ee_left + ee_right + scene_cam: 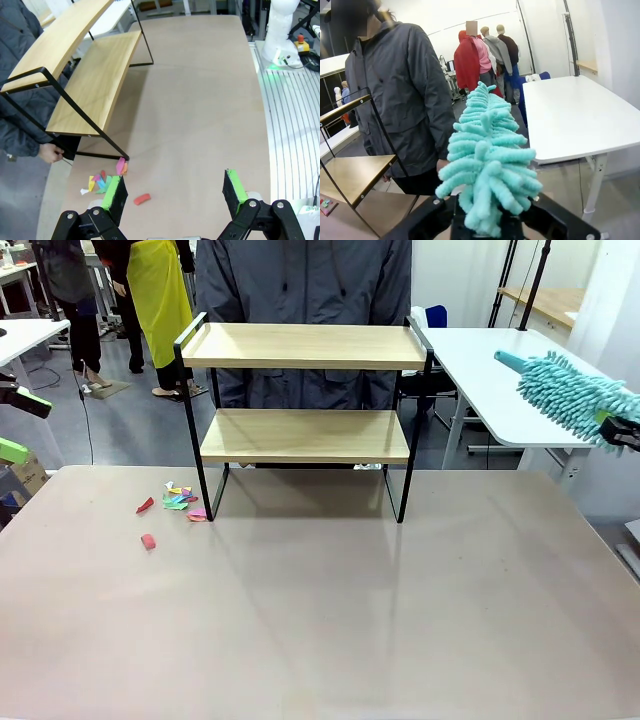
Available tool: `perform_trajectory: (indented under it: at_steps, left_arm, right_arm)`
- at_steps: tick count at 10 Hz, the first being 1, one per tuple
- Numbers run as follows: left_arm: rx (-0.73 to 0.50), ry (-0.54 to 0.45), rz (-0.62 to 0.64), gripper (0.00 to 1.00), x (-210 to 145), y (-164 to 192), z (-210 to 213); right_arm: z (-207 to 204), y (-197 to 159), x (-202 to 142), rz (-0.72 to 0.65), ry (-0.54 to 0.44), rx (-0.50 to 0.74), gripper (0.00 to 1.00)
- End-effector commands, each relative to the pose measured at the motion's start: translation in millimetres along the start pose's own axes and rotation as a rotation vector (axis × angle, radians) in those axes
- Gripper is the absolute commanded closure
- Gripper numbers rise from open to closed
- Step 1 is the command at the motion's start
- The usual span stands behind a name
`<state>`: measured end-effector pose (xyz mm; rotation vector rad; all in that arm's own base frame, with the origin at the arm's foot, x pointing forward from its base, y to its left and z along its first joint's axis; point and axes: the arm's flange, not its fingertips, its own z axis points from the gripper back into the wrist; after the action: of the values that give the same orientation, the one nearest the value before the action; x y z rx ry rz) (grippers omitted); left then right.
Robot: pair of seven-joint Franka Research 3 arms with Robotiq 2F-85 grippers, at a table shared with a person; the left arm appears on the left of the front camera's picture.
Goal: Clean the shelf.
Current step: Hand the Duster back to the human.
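At far edge of the bench (320, 620), centre, stands the shelf (305, 390): two wooden boards in a thin black frame w/ raised side rails, both boards bare. A person in a dark grey jacket (300, 300) stands right behind it; in left wrist view one hand (50, 152) hangs low beside the shelf's end.

Scraps of coloured paper (178, 500) lie on the bench just by the shelf's left front leg, w/ a red bit (148, 541) a little nearer the robot, apart from the pile.

Left claw (175, 192) hovers over the bench near the scraps, fingers spread wide, nothing between them. Right claw (618, 430), at far right above bench level, is pinching the fluffy head of a teal duster (565, 390); the duster's handle points up-left toward the shelf, well apart from it.
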<state>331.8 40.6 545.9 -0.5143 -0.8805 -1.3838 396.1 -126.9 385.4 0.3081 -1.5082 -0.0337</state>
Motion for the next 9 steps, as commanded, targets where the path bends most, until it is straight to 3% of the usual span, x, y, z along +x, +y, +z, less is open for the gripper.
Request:
perform_trajectory:
  at_steps: [1,9]
  left_arm:
    - [0.002,-0.034,-0.019,0.00,1.0,1.1,-1.4]
    - [0.002,-0.034,-0.019,0.00,1.0,1.1,-1.4]
  right_arm:
    - [1.7,1.3,6.0,0.003,0.000,-0.009,0.83]
    - [1.7,1.3,6.0,0.003,0.000,-0.009,0.83]
